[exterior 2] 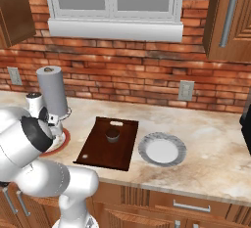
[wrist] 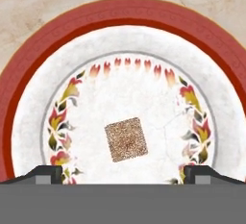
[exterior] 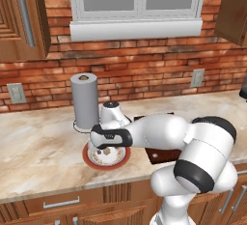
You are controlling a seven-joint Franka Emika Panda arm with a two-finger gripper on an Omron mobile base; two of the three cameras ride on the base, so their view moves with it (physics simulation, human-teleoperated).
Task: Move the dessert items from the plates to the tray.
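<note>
On the marble counter (exterior 2: 206,124) below the brick wall (exterior 2: 147,80), the biggest loose thing is the dark wooden tray (exterior 2: 100,148), lying flat with its pale slot handle toward the wall. Near the middle of this tray stands the dark brown cupcake (exterior 2: 113,134), so it is already off its plate. Just beside the tray, on its right in the right base view, lies the plain grey-white plate (exterior 2: 162,149). On the other side of the tray stands the grey cylinder (exterior: 84,101), upright, close to the wall. In front of the cylinder lies the red-rimmed plate (exterior: 91,159), partly covered by the arm's hand. From the hand view this plate (wrist: 125,18) has a white centre with a ring of flower ornaments, and the small tan square piece (wrist: 126,139) rests flat on the centre, a little toward the lower side of the picture. The gripper (wrist: 123,174) hangs right above this plate, its two fingertips (wrist: 44,174) spread wide apart, one on each side of the tan piece and not touching it.
</note>
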